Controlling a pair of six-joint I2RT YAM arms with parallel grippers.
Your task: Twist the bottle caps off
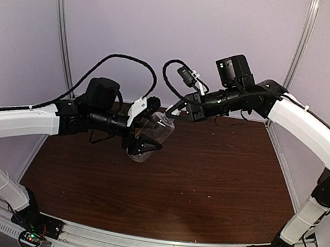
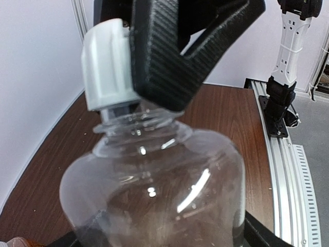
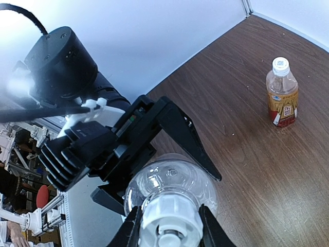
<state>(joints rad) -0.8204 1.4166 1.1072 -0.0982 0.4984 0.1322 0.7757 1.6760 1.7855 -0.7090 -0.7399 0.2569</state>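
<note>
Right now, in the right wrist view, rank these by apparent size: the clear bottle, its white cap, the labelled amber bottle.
Largest: clear bottle.
Next, narrowly: white cap.
Smallest: labelled amber bottle.
The last two look close, and the cap sits right at the camera, so that order is unsure.

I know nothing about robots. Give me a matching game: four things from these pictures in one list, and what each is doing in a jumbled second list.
1 clear bottle
2 brown bottle
3 left gripper
4 right gripper

A clamped on the white cap
B stands alone on the table, capped
C held by both grippers
D clamped around the clear bottle's body

Pairs: 1-C, 2-B, 3-D, 4-A
</note>
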